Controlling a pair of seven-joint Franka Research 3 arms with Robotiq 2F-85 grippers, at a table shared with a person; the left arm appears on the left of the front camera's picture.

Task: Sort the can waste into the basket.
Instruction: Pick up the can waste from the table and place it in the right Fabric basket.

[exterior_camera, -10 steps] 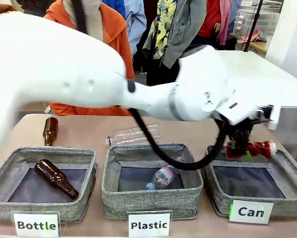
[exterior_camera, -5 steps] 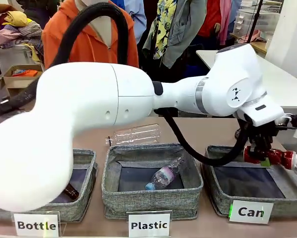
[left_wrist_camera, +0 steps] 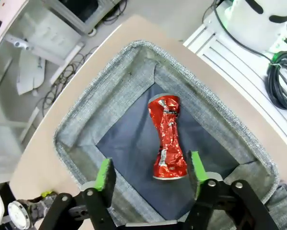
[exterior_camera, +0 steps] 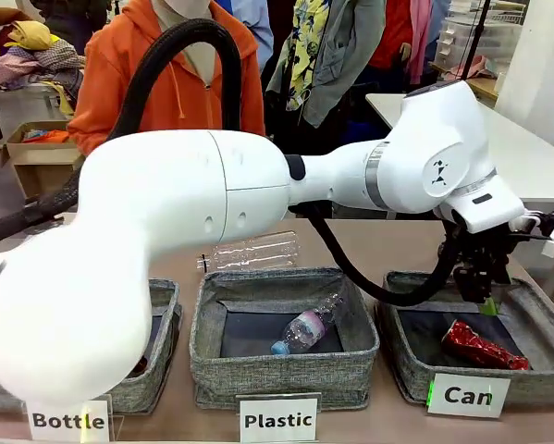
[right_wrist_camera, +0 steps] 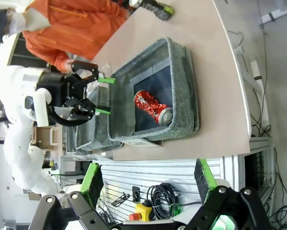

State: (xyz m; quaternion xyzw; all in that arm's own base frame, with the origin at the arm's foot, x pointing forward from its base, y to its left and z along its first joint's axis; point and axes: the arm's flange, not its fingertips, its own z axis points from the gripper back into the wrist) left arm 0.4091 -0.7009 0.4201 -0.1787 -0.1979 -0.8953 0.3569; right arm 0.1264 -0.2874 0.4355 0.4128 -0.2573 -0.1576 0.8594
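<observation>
The shiny red crushed can lies flat on the dark lining of the grey basket labelled "Can". My left gripper hangs open just above the basket's far side, holding nothing. In the left wrist view the red can lies lengthwise below my open gripper, inside the basket. The dark can lies on the table outside the basket. My right gripper is open and empty, off the table's end, looking at the basket, the red can and the dark can.
The "Plastic" bin holds a clear bottle. Another clear bottle lies on the table behind it. The "Bottle" bin stands at the left, mostly behind my left arm. A person in orange stands across the table.
My left gripper opened and let go of the red can, which dropped into the "Can" basket. The gripper stayed above the basket's far side.
</observation>
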